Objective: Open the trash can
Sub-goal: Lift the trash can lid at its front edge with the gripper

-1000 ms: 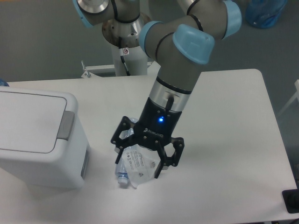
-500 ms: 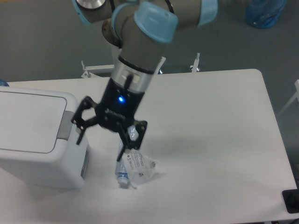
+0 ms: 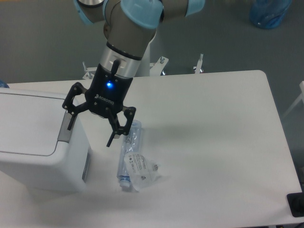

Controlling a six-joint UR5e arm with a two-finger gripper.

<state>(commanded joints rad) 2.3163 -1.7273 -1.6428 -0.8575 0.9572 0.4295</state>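
Trash can [image 3: 40,142] sits at the table's [image 3: 223,142] left edge, lid shut, grey push tab [image 3: 66,128] on its right rim; just right of the can lies a clear wrapped bottle [image 3: 133,159]. Above the can's right edge the gripper [image 3: 90,128] hangs spread and empty, one finger over the tab, the other over the table beside the bottle. Descending so, that outer finger may slide past the can's wall or nudge the bottle, pressing the tab off-centre; the arm slants down from behind the can, wrist tilted left.

The arm reaches down with its gripper [image 3: 90,133] pointing downward — fingers [image 3: 112,137] spread wide, holding nothing
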